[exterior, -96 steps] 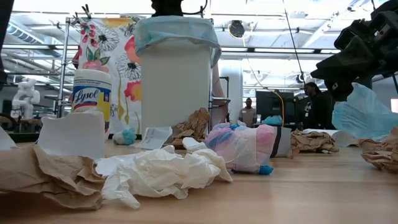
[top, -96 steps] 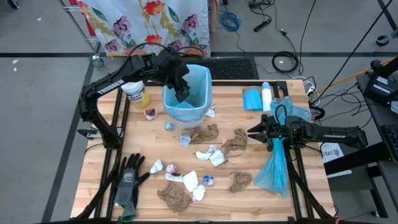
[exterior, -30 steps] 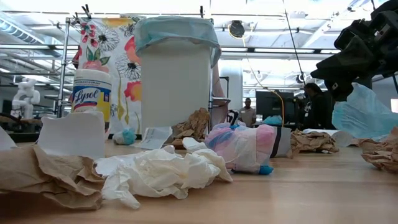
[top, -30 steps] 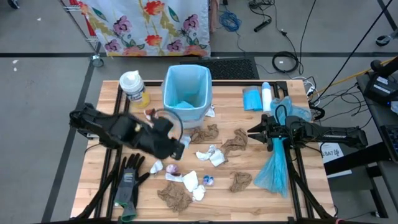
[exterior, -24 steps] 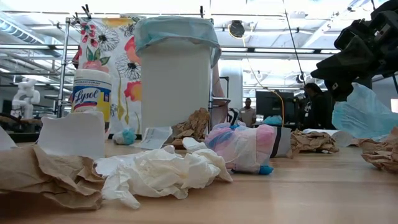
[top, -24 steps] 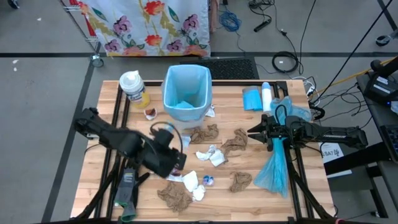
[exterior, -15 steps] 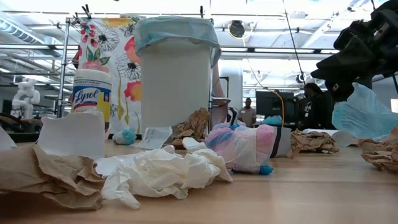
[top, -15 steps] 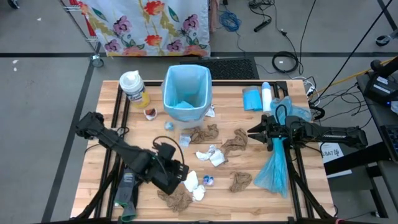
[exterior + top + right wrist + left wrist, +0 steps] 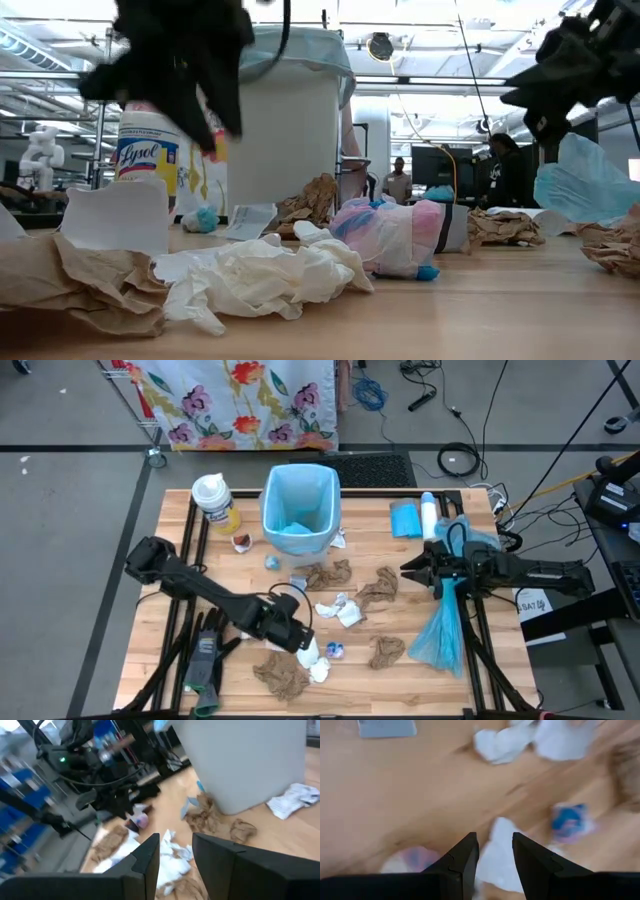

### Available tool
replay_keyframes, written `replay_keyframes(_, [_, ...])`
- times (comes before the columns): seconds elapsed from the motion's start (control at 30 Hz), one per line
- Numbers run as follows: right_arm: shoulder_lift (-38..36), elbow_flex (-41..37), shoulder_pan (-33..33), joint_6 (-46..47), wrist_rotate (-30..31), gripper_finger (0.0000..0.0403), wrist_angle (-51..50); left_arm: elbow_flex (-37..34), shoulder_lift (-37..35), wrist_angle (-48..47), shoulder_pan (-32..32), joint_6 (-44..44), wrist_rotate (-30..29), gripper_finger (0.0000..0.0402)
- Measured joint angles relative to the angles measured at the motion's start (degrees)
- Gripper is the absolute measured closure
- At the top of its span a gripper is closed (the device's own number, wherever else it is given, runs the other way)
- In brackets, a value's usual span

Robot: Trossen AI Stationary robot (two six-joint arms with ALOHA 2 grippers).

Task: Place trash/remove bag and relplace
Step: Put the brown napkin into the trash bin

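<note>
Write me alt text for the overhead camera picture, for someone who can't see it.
The left claw hovers over white tissue wads among crumpled scraps strewn over a wooden table. A bin lined with a light blue bag stands at the far edge, while the right claw waits beside a loose blue plastic bag.

A wipes canister (image 9: 215,500) stands on the desk (image 9: 480,685) well beyond the left fingers. A glove lies just beside them. A floral cloth (image 9: 235,400) hangs behind the desk.
</note>
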Motion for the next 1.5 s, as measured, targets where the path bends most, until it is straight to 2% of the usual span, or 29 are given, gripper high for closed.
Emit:
replay_keyframes(0.17, [11.13, 11.67, 0.02, -2.26, 5.49, 0.0293, -15.59, -4.83, -1.72, 1.41, 2.95, 5.06, 3.38, 0.0276])
replay_keyframes(0.3, [23.15, 19.46, 0.0, 0.62, 7.37, 0.029, -24.33, -9.26, -6.19, 1.22, 4.55, 9.07, 4.29, 0.0276])
replay_keyframes(0.47, [37.37, 24.15, 0.02, 5.07, 6.82, 0.0273, -27.58, -16.99, -16.13, 1.6, 5.35, 11.21, 3.64, 0.0276])
replay_keyframes(0.6, [44.91, 25.72, 0.02, 7.4, 6.78, 0.0249, -27.17, -23.45, -24.82, 1.18, 5.31, 11.3, 2.15, 0.0276])
replay_keyframes(0.77, [51.23, 26.91, 0.36, 11.65, 4.78, 0.0214, -24.51, -29.67, -34.15, 0.73, 5.27, 13.33, 1.7, 0.0276])
replay_keyframes(1.0, [59.87, 26.92, 1.88, 23.71, 4.17, 0.0193, -23.03, -33.9, -41.35, -4.05, 5.27, 17.44, 1.74, 0.0276])
replay_keyframes(1.33, [69.35, 26.92, 1.9, 34.26, 5.49, 0.0197, -23.0, -34.11, -46.61, -11.5, 5.27, 22.29, 2.26, 0.0276])
replay_keyframes(1.43, [71.4, 27.03, 1.9, 36.6, 5.76, 0.0216, -22.89, -34.11, -47.7, -10.97, 5.27, 22.4, 2.26, 0.0276])
replay_keyframes(1.5, [72.05, 27.06, 1.88, 37.63, 5.8, 0.0245, -22.9, -34.11, -48.15, -10.96, 5.27, 23.84, 2.19, 0.0276])
